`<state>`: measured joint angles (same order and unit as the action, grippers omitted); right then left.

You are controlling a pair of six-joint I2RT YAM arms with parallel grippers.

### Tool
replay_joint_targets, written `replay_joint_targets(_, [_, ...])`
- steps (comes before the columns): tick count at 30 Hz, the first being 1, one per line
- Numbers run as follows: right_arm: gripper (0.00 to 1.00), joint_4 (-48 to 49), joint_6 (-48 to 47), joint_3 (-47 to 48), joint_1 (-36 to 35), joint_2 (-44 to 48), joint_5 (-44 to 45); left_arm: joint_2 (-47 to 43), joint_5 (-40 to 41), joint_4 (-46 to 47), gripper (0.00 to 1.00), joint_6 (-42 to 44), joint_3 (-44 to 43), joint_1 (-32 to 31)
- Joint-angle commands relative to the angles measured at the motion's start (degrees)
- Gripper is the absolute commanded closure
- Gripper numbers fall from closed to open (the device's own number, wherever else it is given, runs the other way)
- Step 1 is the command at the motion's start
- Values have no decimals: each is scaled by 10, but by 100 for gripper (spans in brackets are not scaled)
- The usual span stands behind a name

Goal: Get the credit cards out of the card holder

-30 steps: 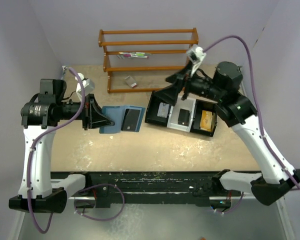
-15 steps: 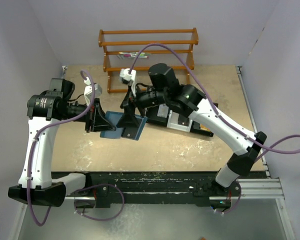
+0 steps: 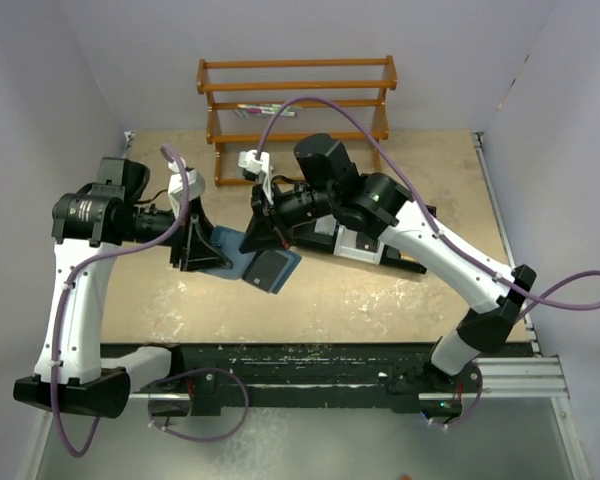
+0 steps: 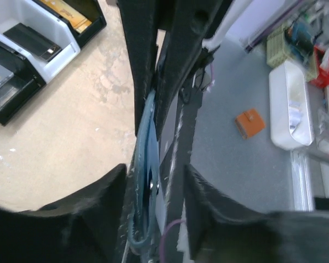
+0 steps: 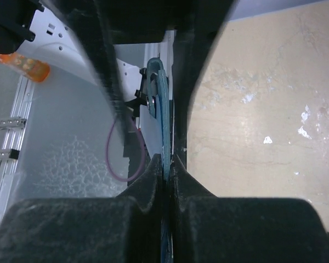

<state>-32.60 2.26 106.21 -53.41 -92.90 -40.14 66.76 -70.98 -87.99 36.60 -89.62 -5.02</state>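
Note:
The teal-blue card holder (image 3: 228,244) hangs tilted between both grippers, lifted off the table. A dark credit card (image 3: 273,270) shows on its lowered right flap. My left gripper (image 3: 201,254) is at the holder's left edge. In the left wrist view the card holder (image 4: 145,181) stands edge-on against one finger, with a gap to the other finger of my left gripper (image 4: 156,176), which is open. My right gripper (image 5: 165,161) is shut on the thin blue edge of the card holder (image 5: 160,109). Whether a card is pinched with it is hidden.
A black three-compartment tray (image 3: 412,266) lies right of the holder, under my right arm. In the left wrist view the tray (image 4: 71,52) holds a dark card (image 4: 35,43) and an orange-brown item (image 4: 71,13). A wooden rack (image 3: 295,110) stands at the back.
My right arm swung left from the tray to the card holder and shut on its right flap. The holder's right end swung toward the front. My left jaws widened slightly.

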Motion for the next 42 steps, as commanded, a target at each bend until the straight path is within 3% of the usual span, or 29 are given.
replay_joint_targets(1, [100, 47, 36, -9, 2, 33, 16, -28, -24, 75, 25, -55, -18, -3])
replay_joint_targets(3, [100, 100, 76, -38, 5, 57, 53, -53, -3, 149, 3, -140, 1, -2])
replay_joint_targets(4, [100, 136, 103, -57, 8, 73, 76, -70, 10, 191, 0, -177, 11, -2])
replay_joint_targets(8, [100, 276, 231, -147, 12, 145, 176, -125, 58, 322, 1, -287, 42, -2])
replay_joint_targets(15, [100, 526, 403, -344, 11, 273, 332, -144, 51, 435, 1, -454, 51, -2])
replay_joint_targets(24, [100, 630, 480, -421, 11, 330, 418, -185, 64, 676, 1, -722, 114, -2])
replay_joint_targets(34, [100, 766, 569, -464, 5, 310, 420, -192, 60, 745, 1, -803, 177, 1])
replay_joint_targets(42, [100, 832, 580, -473, -14, 276, 440, -193, 40, 799, 16, -859, 218, 9])
